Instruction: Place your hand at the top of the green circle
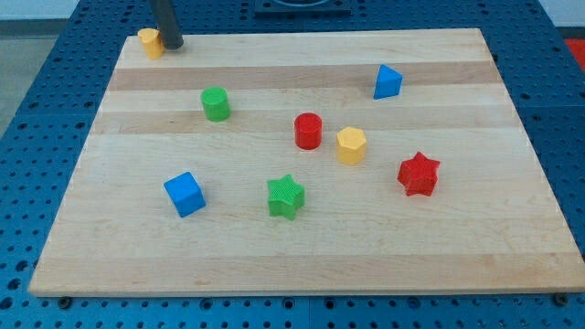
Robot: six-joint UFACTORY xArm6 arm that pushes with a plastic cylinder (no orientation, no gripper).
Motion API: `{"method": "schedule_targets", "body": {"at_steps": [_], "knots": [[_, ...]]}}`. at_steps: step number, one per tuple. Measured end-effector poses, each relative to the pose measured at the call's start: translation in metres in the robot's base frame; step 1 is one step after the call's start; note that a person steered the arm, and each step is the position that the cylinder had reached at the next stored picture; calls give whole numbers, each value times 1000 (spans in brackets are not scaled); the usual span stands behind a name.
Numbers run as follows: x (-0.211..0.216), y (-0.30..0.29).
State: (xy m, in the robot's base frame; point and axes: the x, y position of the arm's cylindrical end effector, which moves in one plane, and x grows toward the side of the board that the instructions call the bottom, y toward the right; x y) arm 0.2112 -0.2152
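Eight blocks on a pale wooden board (302, 247), which lies on a blue perforated table (27, 137).

Green circle (216, 103): a short, stubby cylinder, bright green, faintly ribbed down its side, flat round top face uppermost. It stands upright, so its axis runs straight up from the board; being round, it shows no facing direction to either side. Position: left half of the board, toward the far side, standing alone with bare wood all around it.

My tip (171, 46): the dark rod comes down at the far left corner of the board, its lower end on or just above the wood. It is a plain rod with nothing that opens or closes and it holds nothing. It sits just right of a small yellow block (150, 42), so close that contact cannot be ruled in or out; that block's shape is hard to make out. The tip is well apart from the green circle, farther back and somewhat to the left of it.

Other blocks:
- red cylinder (309, 131) near the centre
- yellow hexagon (351, 145) just right of it
- red star (420, 174) further right and nearer
- blue triangle (388, 81) far right
- green star (285, 196) near centre
- blue cube (185, 194) near left
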Motion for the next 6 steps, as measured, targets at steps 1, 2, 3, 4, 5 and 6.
{"method": "schedule_targets", "body": {"at_steps": [1, 2, 3, 4, 5, 6], "knots": [[0, 0], [7, 8], [18, 20], [24, 72], [51, 118], [89, 151]]}}
